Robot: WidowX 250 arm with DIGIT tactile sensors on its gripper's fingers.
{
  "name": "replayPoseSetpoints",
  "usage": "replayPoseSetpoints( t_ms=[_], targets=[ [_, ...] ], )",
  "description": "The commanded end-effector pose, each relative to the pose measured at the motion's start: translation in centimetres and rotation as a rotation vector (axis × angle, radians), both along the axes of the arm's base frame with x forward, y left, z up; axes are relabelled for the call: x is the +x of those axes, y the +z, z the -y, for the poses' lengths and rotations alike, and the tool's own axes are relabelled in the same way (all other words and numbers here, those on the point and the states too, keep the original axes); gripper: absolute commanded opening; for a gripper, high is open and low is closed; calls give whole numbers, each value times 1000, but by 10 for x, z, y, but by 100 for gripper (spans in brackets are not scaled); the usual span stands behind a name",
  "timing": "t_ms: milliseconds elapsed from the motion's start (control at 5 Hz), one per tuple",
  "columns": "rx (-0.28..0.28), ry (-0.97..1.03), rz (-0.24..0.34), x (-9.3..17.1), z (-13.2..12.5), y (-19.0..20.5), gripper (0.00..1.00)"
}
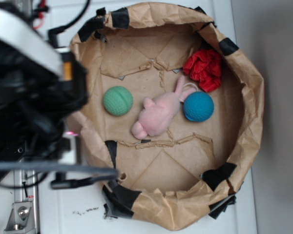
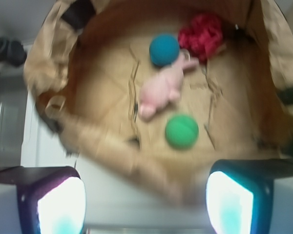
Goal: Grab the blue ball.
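In the exterior view my arm (image 1: 29,92) fills the left side as a dark, blurred mass, sitting over the left rim of the brown paper basin (image 1: 249,122). From here I cannot make out my fingers at all. Inside the basin, the green ball (image 1: 117,101) lies nearest my arm. Past it lies the pink plush toy (image 1: 156,116), and beyond that, on the far side from me, is the blue ball (image 1: 198,106), touching the toy's ear end. A crumpled red cloth (image 1: 205,68) sits just beside the blue ball, against the basin wall. Black tape patches (image 1: 219,175) mark the rim in several places.

In the wrist view my gripper (image 2: 145,204) is spread wide: one finger (image 2: 61,204) shows at the lower left corner and the other at the lower right, with a broad gap between them and nothing held. I hover outside the basin's near rim, which is blurred just ahead of my fingertips. The green ball (image 2: 181,131) is the closest thing ahead of me, slightly toward my right finger. The pink toy (image 2: 161,90) lies farther ahead, and the blue ball (image 2: 164,49) is farther still, well apart from my fingers, touching the toy's far end. The red cloth (image 2: 201,35) sits just beside the blue ball.
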State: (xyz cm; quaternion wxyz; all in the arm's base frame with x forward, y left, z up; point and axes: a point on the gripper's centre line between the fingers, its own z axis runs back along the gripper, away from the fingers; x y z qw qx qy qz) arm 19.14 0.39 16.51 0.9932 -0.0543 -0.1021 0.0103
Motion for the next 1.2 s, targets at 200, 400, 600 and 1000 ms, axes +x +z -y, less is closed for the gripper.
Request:
replayPoseSetpoints(
  t_ms=[200,400,600,1000],
  targets=[
    [96,-70,61,85,-16,-54,100],
    [109,-108,79,104,-9,-77,100],
    [103,-165,99,127,13,-85,100],
    [170,-135,56,154,-5,-112,100]
  ],
)
